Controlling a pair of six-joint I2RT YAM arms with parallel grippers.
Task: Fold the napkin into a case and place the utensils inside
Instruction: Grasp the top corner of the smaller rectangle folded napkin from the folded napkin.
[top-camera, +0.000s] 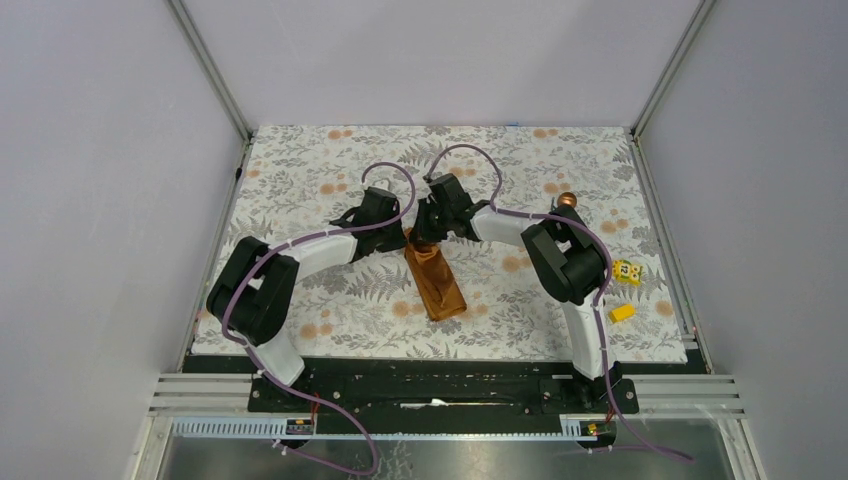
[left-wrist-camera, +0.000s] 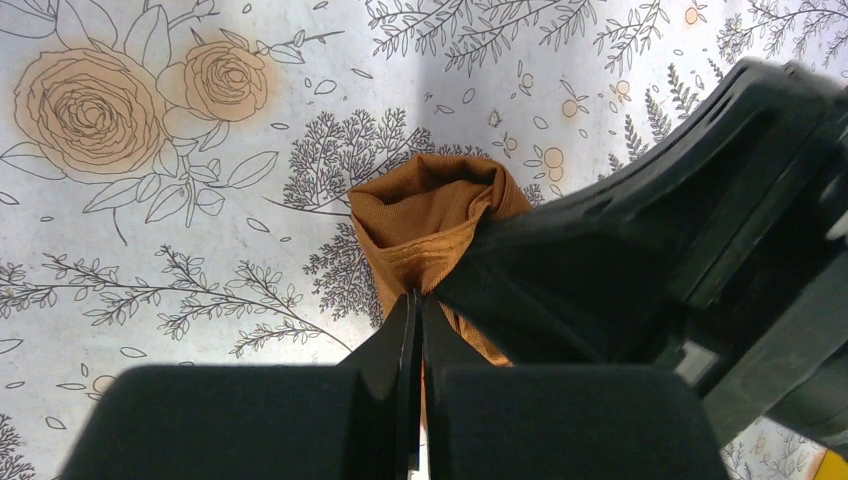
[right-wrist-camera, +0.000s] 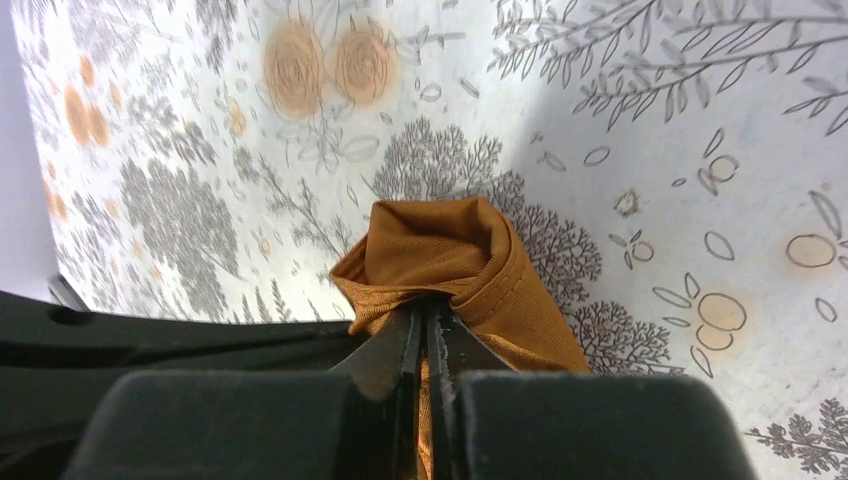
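The napkin (top-camera: 441, 287) lies mid-table as a long, narrow orange-brown case, its far end raised and bunched. My left gripper (top-camera: 410, 236) and right gripper (top-camera: 428, 238) meet at that far end. In the left wrist view my left gripper (left-wrist-camera: 418, 296) is shut on a fold of the cloth (left-wrist-camera: 425, 215), with the right gripper's black body (left-wrist-camera: 680, 230) close beside it. In the right wrist view my right gripper (right-wrist-camera: 428, 306) is shut on the cloth's rolled edge (right-wrist-camera: 450, 250). One utensil's copper bowl (top-camera: 568, 200) shows behind the right arm; the handles are mostly hidden.
Two small yellow blocks (top-camera: 626, 270) (top-camera: 622, 313) lie at the right side of the flowered mat (top-camera: 300, 170). Both arms arch over the mat's middle. Metal frame posts and grey walls close in the left, right and back sides.
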